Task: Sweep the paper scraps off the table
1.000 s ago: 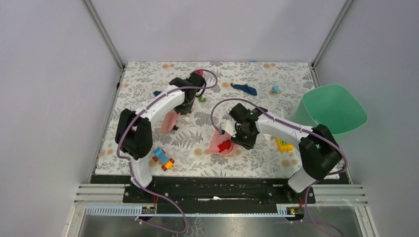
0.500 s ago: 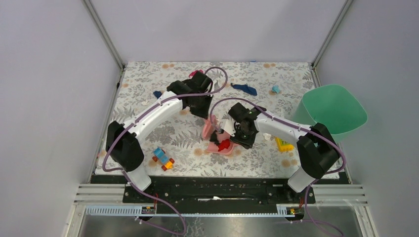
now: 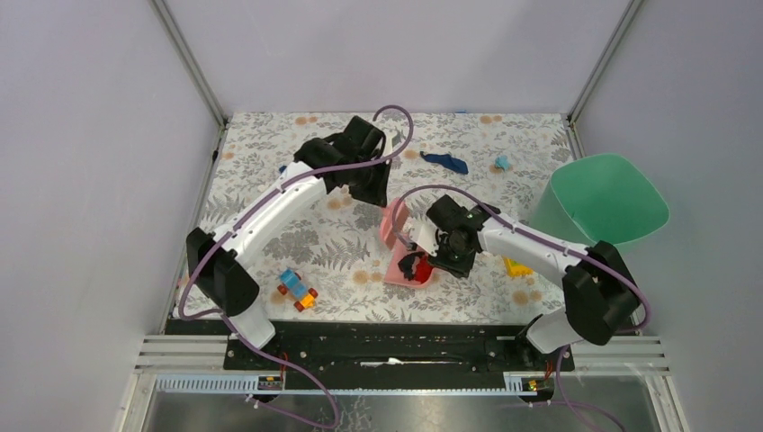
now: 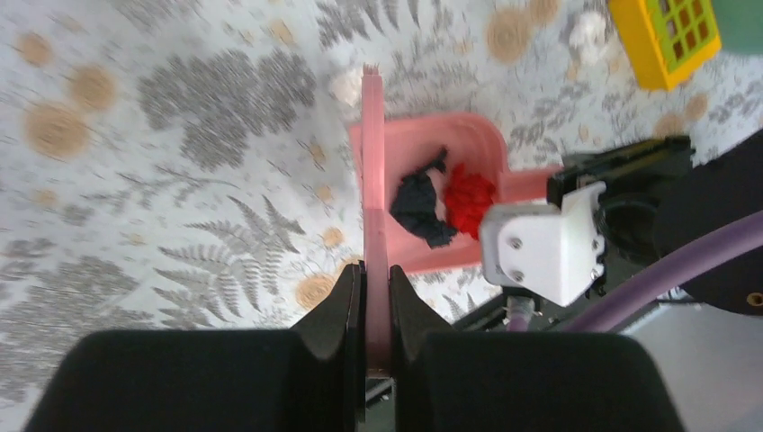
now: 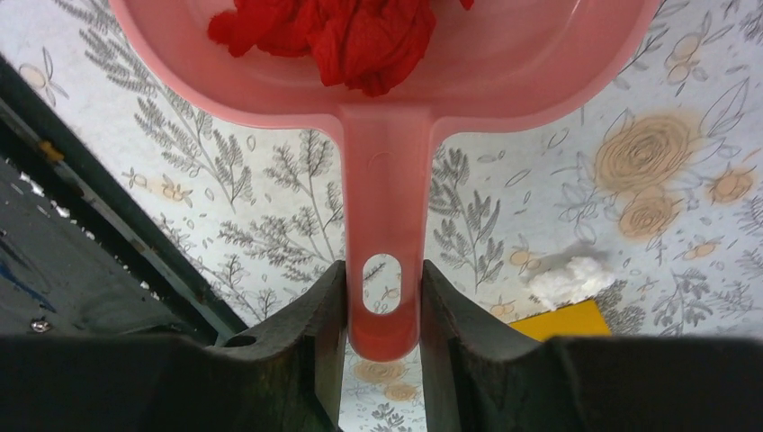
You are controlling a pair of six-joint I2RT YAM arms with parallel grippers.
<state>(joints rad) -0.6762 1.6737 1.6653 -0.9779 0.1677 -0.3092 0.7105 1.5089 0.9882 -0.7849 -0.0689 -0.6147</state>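
Observation:
My left gripper [image 4: 376,274] [image 3: 382,200] is shut on a thin pink scraper [image 4: 374,171] [image 3: 393,222], which is held in the air above the pink dustpan [image 4: 450,148] [image 3: 402,272]. My right gripper [image 5: 384,297] [image 3: 432,261] is shut on the dustpan's handle [image 5: 383,207]. A red scrap [image 5: 346,36] [image 4: 468,193] and a dark blue scrap [image 4: 421,205] lie inside the pan. On the flowered table [image 3: 270,135], loose paper scraps remain: a dark blue one [image 3: 447,162], a teal one [image 3: 502,163], a small blue one [image 3: 285,169] and a white one [image 5: 567,277].
A green bin [image 3: 607,198] stands off the table's right edge. A yellow grid-topped block [image 3: 516,266] [image 4: 670,36] lies partly under the right arm. Colourful toy bricks [image 3: 297,290] sit near the front left. Grey walls close in the back and sides.
My left arm swung right, carrying the pink scraper from the table's left-middle to above the dustpan. A dark scrap now lies in the pan. The right gripper and pan shifted slightly.

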